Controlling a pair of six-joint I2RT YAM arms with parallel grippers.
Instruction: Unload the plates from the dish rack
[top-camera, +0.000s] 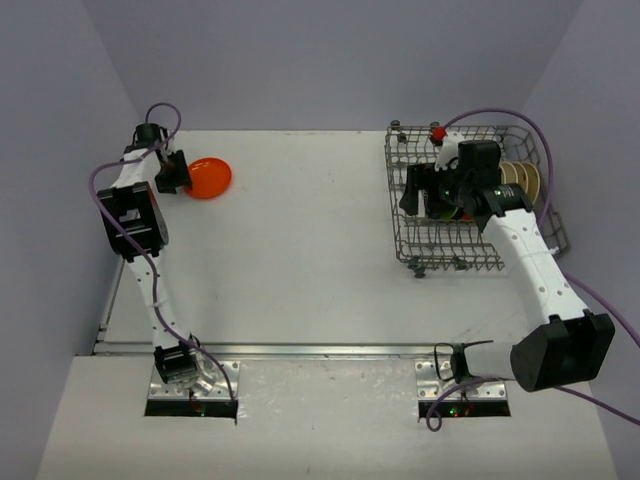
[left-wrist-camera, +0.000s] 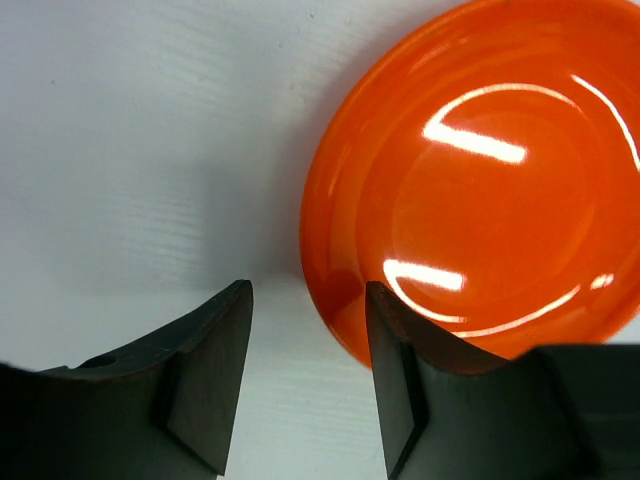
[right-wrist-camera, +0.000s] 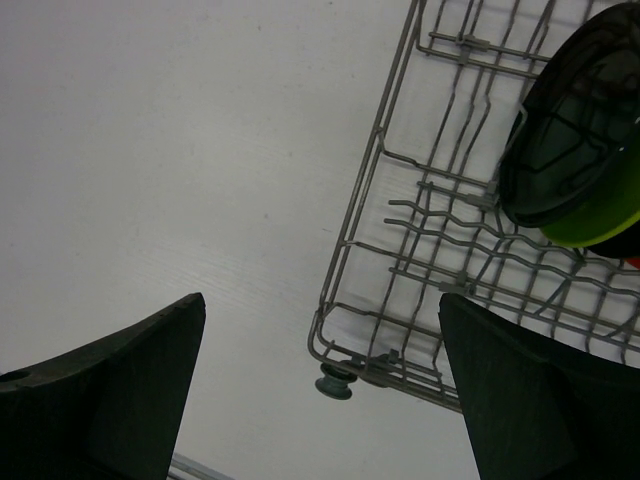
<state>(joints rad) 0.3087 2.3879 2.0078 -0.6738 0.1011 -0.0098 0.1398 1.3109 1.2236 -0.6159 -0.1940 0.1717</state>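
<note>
The orange plate (top-camera: 208, 178) lies flat on the table at the far left. My left gripper (top-camera: 176, 172) is open just left of it; in the left wrist view the plate (left-wrist-camera: 480, 180) sits right of the gap, and my gripper (left-wrist-camera: 306, 290) has bare table between its fingers, the right finger at the plate's rim. The dish rack (top-camera: 448, 262) stands at the right with several beige plates (top-camera: 520, 180) upright in it. My right gripper (top-camera: 412, 192) hovers open over its left part. In the right wrist view, the gripper (right-wrist-camera: 320, 300) is open and empty above the rack's corner (right-wrist-camera: 400, 250), with the lime green plate (right-wrist-camera: 585, 160) upright beyond.
A round knob (right-wrist-camera: 335, 382) marks the rack's corner. A red knob (top-camera: 437, 132) sits at the end of my right arm's cable. Purple cables loop over both arms. Side walls stand close on the left and right of the table.
</note>
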